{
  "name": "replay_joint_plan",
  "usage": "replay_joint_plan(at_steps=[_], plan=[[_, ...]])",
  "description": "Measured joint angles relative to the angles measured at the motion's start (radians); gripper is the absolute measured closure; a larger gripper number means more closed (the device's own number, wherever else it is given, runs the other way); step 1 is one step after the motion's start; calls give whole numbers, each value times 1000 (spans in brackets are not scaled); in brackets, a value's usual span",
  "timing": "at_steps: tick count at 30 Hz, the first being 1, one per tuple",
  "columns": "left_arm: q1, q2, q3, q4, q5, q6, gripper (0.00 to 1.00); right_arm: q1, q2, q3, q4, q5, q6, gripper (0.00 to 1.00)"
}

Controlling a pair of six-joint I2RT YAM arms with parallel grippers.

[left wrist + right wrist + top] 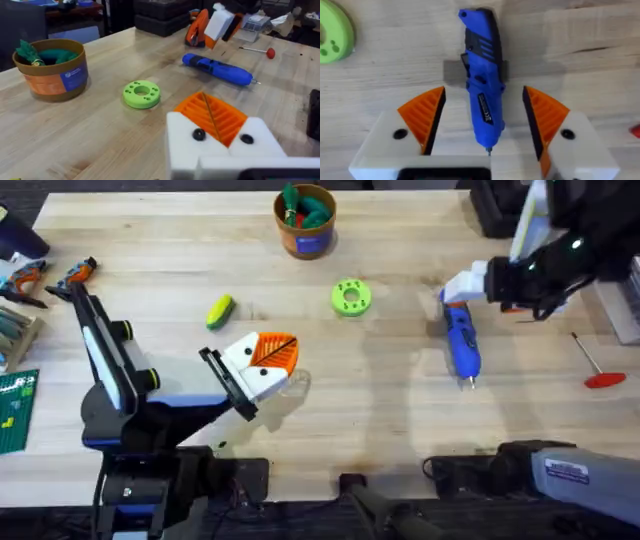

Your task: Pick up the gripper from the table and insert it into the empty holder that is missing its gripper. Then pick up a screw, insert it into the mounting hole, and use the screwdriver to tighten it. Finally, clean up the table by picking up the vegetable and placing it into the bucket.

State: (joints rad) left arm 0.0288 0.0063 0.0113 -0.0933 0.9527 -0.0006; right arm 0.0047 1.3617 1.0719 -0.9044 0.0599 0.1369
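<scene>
The screwdriver (462, 345) lay flat on the surface (400, 430), toward the right side. Its long body ran away from the arm bases, with the thin metal bit at the near end. In the right wrist view the screwdriver (482, 90) sat between the two orange pads (422, 117) of the right hand (482, 120), which were spread wide, one on each side and not touching it. The bit pointed back toward that hand. So the right hand (480, 285) was right over the far end of the tool, lined up to close across its body. It held nothing yet. This looked like the step of picking up the screwdriver, and the right arm was much nearer to it than the left.

The left hand (265, 365) was raised over the middle of the surface, well apart from the tool. In the left wrist view its orange pads (212, 115) sat close together, with nothing between them.

A green disc (350, 297) lay between the two hands. The vegetable (219, 311) lay on the wood to the left of the disc, not in the bucket (305, 222), which stood at the far edge with green things inside. A red-handled rod (595, 365) lay to the right of the screwdriver.
</scene>
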Motion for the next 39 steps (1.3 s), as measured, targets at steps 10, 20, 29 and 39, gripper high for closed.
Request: replay_joint_plan(at_steps=[10, 20, 29, 39], plan=[[0, 0, 0, 0, 0, 0, 995, -14, 106, -74, 129, -6, -139, 11], [0, 0, 0, 0, 0, 0, 995, -14, 234, -75, 192, -8, -172, 10], [0, 0, 0, 0, 0, 0, 995, -14, 282, -74, 227, -5, -176, 68], [0, 0, 0, 0, 0, 0, 996, -15, 283, -74, 229, 17, -189, 967]])
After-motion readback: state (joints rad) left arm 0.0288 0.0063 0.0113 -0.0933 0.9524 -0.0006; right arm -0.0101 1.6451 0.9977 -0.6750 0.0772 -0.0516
